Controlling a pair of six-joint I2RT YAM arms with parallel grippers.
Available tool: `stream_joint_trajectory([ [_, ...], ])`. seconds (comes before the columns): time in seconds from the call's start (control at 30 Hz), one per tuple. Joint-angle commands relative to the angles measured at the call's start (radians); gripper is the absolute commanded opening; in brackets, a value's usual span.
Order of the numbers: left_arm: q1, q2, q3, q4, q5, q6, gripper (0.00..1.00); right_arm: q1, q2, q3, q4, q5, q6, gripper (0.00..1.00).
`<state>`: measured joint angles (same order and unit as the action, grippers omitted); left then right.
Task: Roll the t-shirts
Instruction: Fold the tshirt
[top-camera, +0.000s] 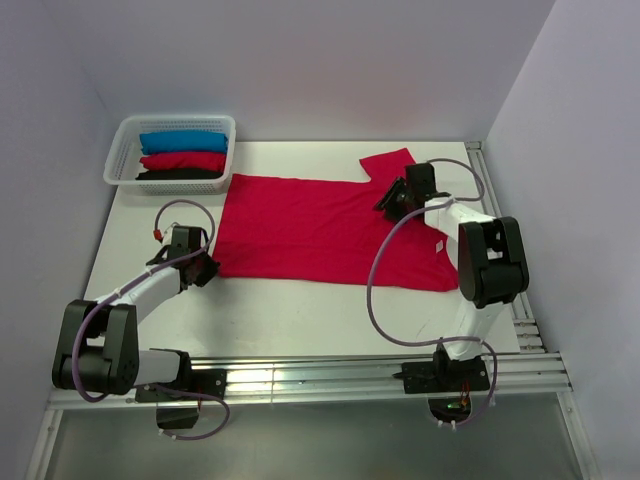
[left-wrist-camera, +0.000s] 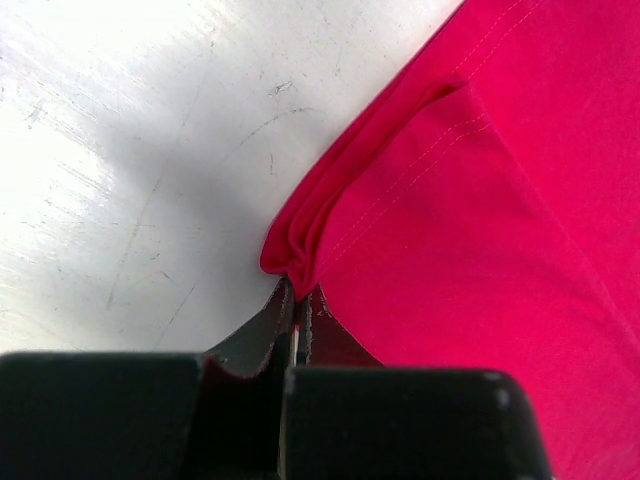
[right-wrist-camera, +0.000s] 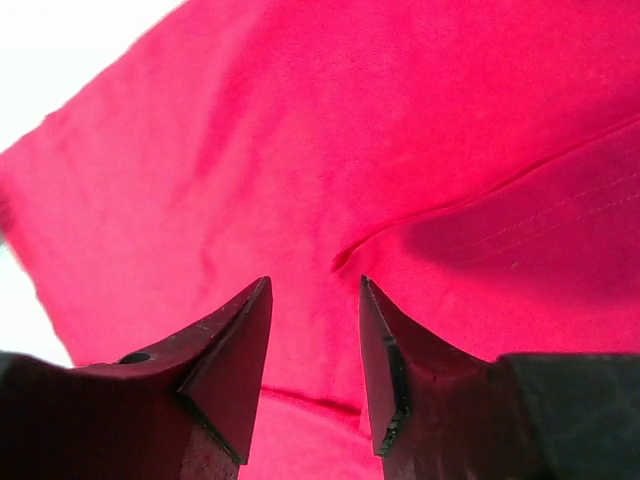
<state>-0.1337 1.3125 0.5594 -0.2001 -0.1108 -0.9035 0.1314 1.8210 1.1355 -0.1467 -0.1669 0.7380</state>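
The crimson t-shirt (top-camera: 310, 230) lies spread flat across the middle of the table (top-camera: 300, 320). Its body runs from the left half toward the right edge, and one sleeve points at the far edge. The left arm is folded low near the near-left corner, with its elbow drawn back by the base and its forearm stretching diagonally forward to the shirt's near-left corner. There the left gripper (top-camera: 203, 266) is clenched on the cloth. In the left wrist view the jaws meet tightly around a bunched, doubled corner of the hem, whose stitching runs away across the fabric. The right arm rises from its base at the near edge, bends at a raised elbow by the right edge, and reaches toward the far left. This brings the right gripper (top-camera: 388, 202) over the shirt just below the far sleeve. Its jaws are released and stand apart above the cloth with nothing between them, and a creased sleeve edge lies just ahead of them. In the far-left corner a white basket (top-camera: 118, 165) holds a blue bundle (top-camera: 183, 141), a red bundle (top-camera: 183, 160) and a black bundle (top-camera: 180, 174) side by side.
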Motion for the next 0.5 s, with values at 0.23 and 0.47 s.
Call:
stream_joint_trajectory([
  [0.23,-0.006,-0.090,0.005,-0.056,-0.055,0.014,0.00,-0.013,-0.226,-0.158,0.078,-0.003,-0.035,0.29],
  [0.47,-0.006,-0.130,-0.009,-0.078,-0.043,0.017,0.00,-0.021,-0.400,-0.290,-0.106,0.125,-0.048,0.21],
])
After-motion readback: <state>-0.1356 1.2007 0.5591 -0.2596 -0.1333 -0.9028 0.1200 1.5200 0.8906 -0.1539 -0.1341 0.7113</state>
